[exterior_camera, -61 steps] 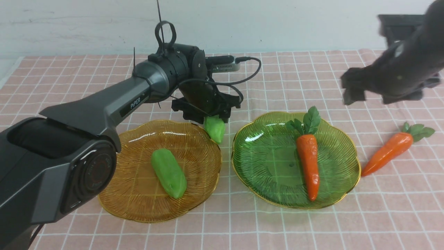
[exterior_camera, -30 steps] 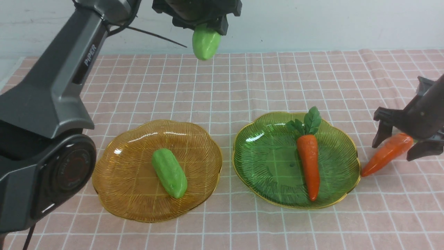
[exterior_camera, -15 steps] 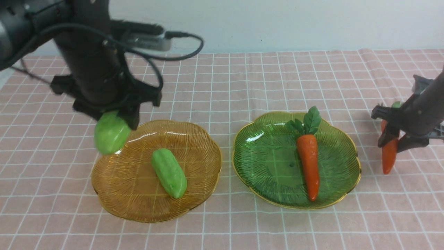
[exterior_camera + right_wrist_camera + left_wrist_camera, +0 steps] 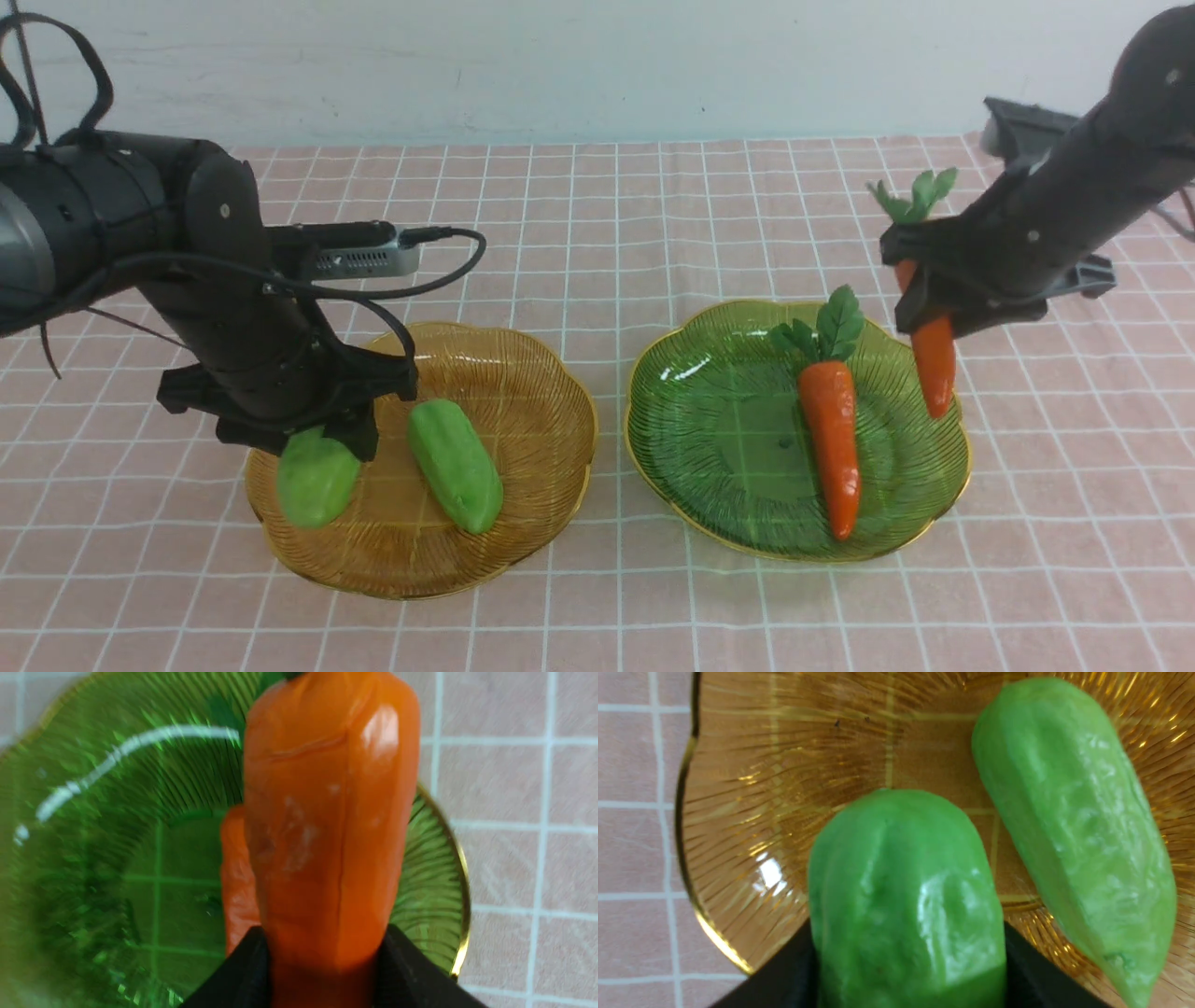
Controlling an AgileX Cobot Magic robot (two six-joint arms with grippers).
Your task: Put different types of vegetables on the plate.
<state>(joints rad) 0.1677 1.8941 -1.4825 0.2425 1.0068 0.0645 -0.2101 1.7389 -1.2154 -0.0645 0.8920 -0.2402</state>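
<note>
Front: left pincer grips gourd at amber plate's left edge; right, carrot over green plate's right edge | Left wrist: likely firm, slick; we'd clasp mid-body | Right wrist: stiff, light; hold below leaves

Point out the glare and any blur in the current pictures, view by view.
Left wrist view: white glare on the amber plate, fingers blurred beside the held gourd; right wrist view: a curved white streak on the green plate, fingers soft; front view: small highlight on the green plate.
</note>
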